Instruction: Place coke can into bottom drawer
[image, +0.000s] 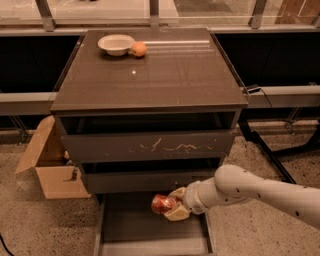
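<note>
The coke can is red and shiny and lies sideways in my gripper, whose pale fingers are shut around its right end. The gripper hangs just above the pulled-out bottom drawer, a shallow dark tray at the foot of the cabinet, over its middle part. The can is above the drawer floor; I cannot tell whether it touches it. My white arm reaches in from the lower right.
A white bowl and an orange fruit sit at the back of the cabinet top. The scratched top drawer and middle drawer are shut. An open cardboard box stands on the floor at left.
</note>
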